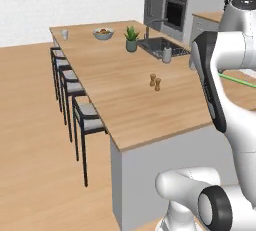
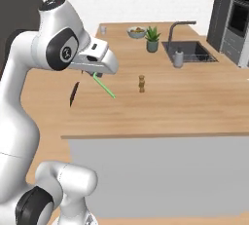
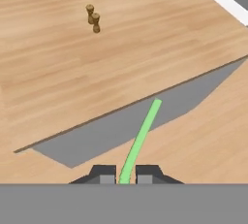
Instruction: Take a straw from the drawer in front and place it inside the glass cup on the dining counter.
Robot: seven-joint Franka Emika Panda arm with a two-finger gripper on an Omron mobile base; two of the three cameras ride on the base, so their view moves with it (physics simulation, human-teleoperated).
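Light-wood counter point(image 1: 125, 95) w/ grey base, stools point(image 1: 75, 87) on left, sink point(image 2: 192, 51) far right. Straw point(image 3: 140, 140): thin, bright green, straight, clamped in gripper point(image 3: 124, 173) above near edge. Cup point(image 1: 64, 34) at far-left corner.

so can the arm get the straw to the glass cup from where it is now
Probably not from here. The hand holds the straw near one corner of the dining counter, while the glass cup stands at the far corner, the whole top between them. The base likely must drive closer.
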